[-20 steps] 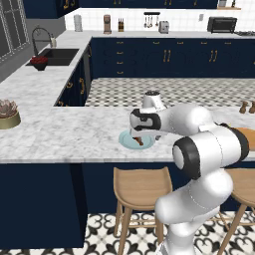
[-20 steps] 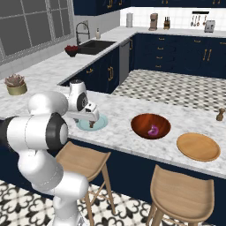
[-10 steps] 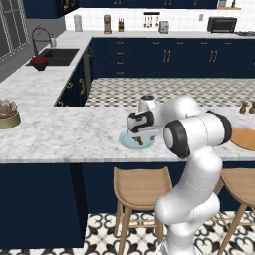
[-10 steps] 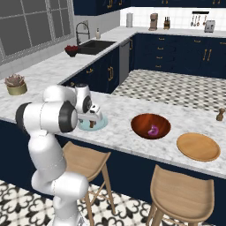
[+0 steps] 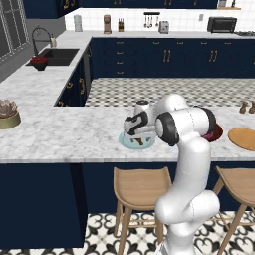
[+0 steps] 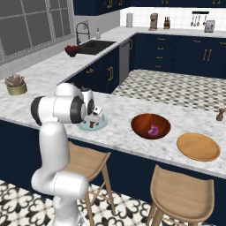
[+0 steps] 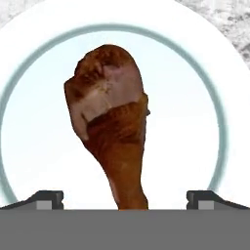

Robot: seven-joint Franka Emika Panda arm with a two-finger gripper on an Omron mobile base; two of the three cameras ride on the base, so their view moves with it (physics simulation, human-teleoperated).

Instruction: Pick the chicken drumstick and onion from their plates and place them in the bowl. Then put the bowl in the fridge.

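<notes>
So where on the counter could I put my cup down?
Bare marble lies between the beige planter bowl and the pale blue plate, and between the dark red-brown wooden bowl and the tan wooden plate. It's crowded around the blue plate, where the open gripper hovers.

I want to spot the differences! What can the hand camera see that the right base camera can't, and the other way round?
Hand view alone: the chicken drumstick's meaty end and thin bone up close, the open pincer straddling it. Right base view alone: the onion in the bowl, the bare wooden plate, the stools. Both: the pale blue plate on the marble counter.
</notes>
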